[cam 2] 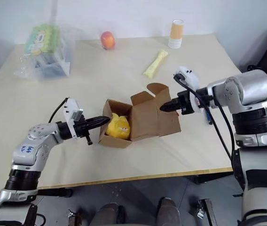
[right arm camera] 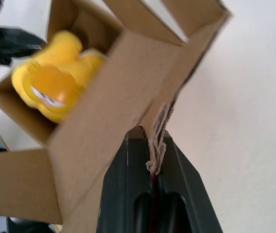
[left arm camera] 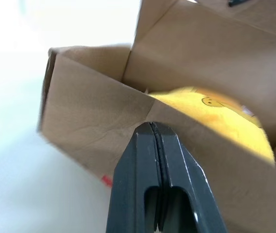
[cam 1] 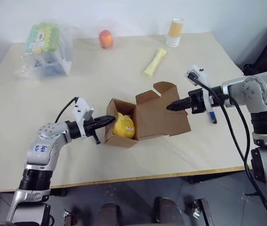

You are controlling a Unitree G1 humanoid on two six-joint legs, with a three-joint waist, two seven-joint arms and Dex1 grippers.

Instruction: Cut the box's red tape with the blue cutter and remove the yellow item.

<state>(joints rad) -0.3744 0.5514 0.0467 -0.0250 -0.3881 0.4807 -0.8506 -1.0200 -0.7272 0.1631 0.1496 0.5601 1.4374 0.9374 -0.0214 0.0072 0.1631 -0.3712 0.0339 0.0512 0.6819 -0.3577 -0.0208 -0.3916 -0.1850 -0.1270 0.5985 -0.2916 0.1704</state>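
**Box** [cam 1: 145, 120]: brown carton, open, standing near the front middle of the counter [cam 1: 39, 136]. The lid flaps stood up and back toward the right hand's side. A sliver of red tape [left arm camera: 107, 180] showed low on the outer wall in the left wrist view; the cut appeared done.

**Yellow item** [cam 1: 123, 126]: soft and bright yellow with a printed face, sitting inside the box against the near wall, its top level with the rim. Not yet removed.

**Blue cutter** [cam 1: 212, 115]: lying on the counter just beyond the right hand, apart from the box, in no grip.

**Right hand** [cam 1: 169, 107]: fingers closed on the edge of a raised cardboard flap, the card pinched between the pads in the right wrist view. Judged to be pulling the lid open.

**Left hand** [cam 1: 109, 119]: fingers pressed together on nothing, tips at the box's outer wall beside the yellow item.

**Step in hand, judged:** opening of the box, then removal of the yellow item.
- Keep the right hand's pinch on the flap until the lid is pulled back.
- Lift the left hand above the rim and part its fingers before going in.
- Take the item across its soft body and draw it straight up.
- Risk: a closed hand pushing the wall would only shove the box.

**Other stock**, far side of the counter: orange-red fruit [cam 1: 106, 38], pale bone-shaped piece [cam 1: 154, 61], cup [cam 1: 175, 32], clear bag of goods [cam 1: 46, 47].
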